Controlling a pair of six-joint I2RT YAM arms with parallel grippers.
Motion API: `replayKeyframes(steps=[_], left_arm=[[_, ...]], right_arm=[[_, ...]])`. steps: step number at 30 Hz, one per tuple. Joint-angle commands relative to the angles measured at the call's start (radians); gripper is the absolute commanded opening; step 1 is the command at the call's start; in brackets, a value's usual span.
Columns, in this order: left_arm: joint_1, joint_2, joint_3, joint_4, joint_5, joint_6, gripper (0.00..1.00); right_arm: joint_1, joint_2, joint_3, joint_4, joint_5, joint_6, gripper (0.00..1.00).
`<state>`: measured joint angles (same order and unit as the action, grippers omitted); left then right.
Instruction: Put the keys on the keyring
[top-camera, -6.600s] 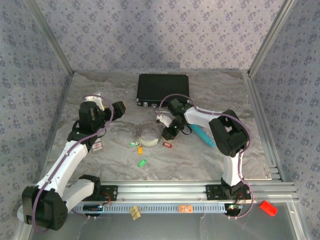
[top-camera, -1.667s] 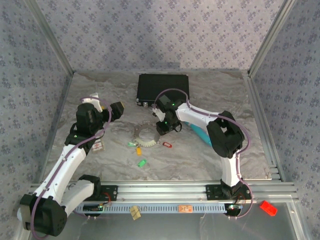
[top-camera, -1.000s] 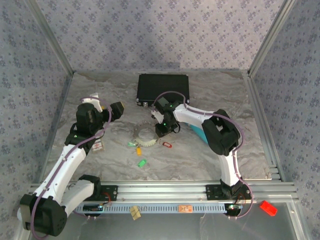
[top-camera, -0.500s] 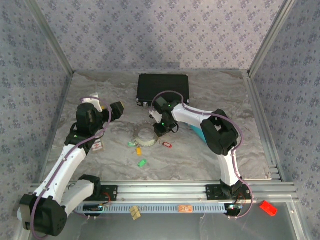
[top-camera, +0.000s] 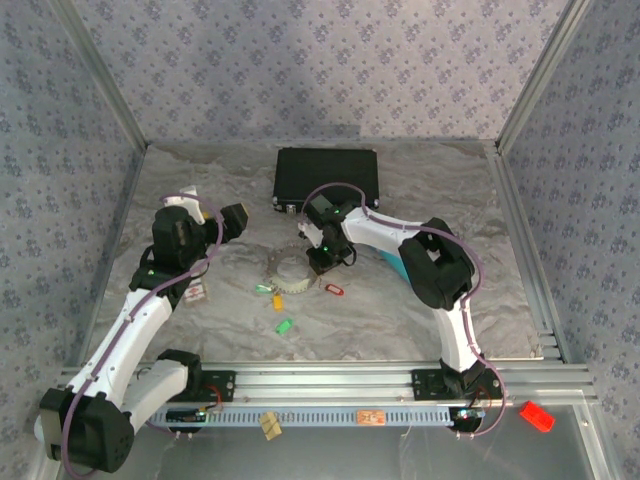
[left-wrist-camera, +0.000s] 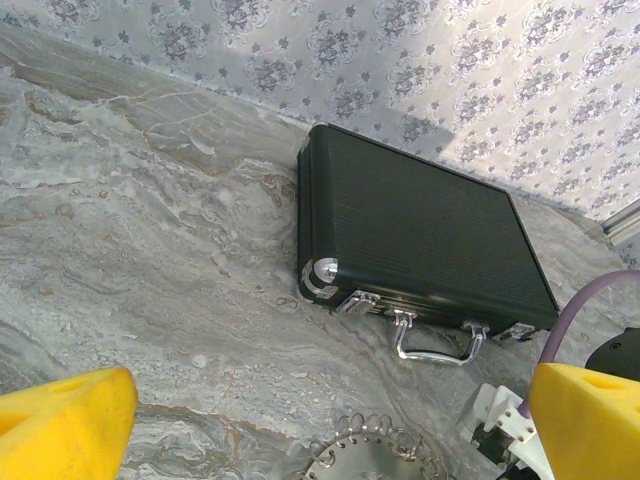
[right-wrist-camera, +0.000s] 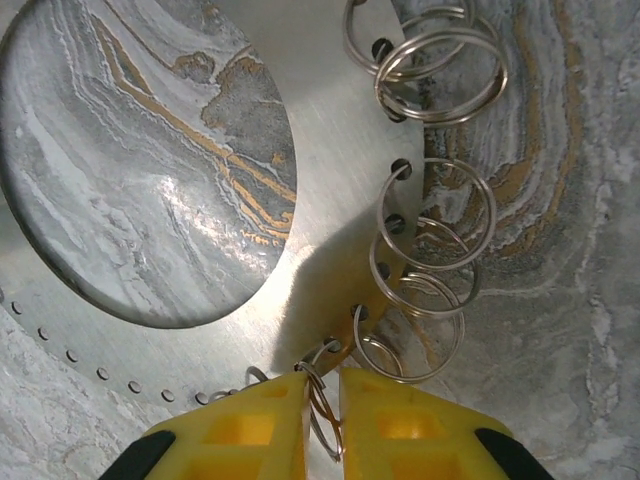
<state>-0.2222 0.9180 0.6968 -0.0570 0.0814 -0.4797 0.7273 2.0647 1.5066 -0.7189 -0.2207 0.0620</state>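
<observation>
Keyring (top-camera: 289, 272) sits mid-table, near side of the black case (top-camera: 326, 176), keys (top-camera: 335, 289) loose beside it. Right gripper (right-wrist-camera: 322, 388) is closest, fingers narrow, pinching an edge loop (right-wrist-camera: 322, 408) afaict. Plate lies straight ahead of them. Left gripper (top-camera: 237, 218) is wide open, further off.

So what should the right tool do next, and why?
Probably squeeze fully shut: the right tool has one small ring of the keyring between its fingers, though a firm pinch isn't evident yet, and the keys lie loose nearby.

Brushed silvery metal keyring (right-wrist-camera: 335, 150), glossy marbled table (left-wrist-camera: 120, 250)
</observation>
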Motion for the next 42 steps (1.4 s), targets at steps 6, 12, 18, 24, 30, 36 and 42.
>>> replayKeyframes(steps=[6,12,18,24,30,36,42], left_arm=[[0.007,-0.006,0.004,-0.009,-0.014,0.017,1.0],[0.007,-0.008,0.007,-0.013,-0.016,0.021,1.0],[0.007,-0.01,0.018,-0.018,0.005,0.048,0.99],[-0.033,-0.01,0.03,-0.014,0.029,0.142,0.96],[-0.165,0.032,0.035,-0.026,0.008,0.362,0.89],[-0.193,0.088,0.029,-0.067,0.123,0.582,0.72],[-0.189,0.156,-0.005,-0.061,0.376,0.756,0.43]], right_arm=[[0.01,0.023,0.031,-0.039,0.012,-0.016,0.08],[0.011,0.01,0.04,-0.047,0.029,-0.037,0.0],[0.033,-0.064,0.03,-0.03,0.08,-0.139,0.0],[0.056,-0.174,-0.031,0.049,0.073,-0.261,0.0],[0.037,-0.272,-0.093,0.127,-0.033,-0.369,0.0],[-0.027,-0.326,-0.105,0.183,-0.203,-0.454,0.0],[-0.052,-0.333,-0.093,0.175,-0.315,-0.558,0.0]])
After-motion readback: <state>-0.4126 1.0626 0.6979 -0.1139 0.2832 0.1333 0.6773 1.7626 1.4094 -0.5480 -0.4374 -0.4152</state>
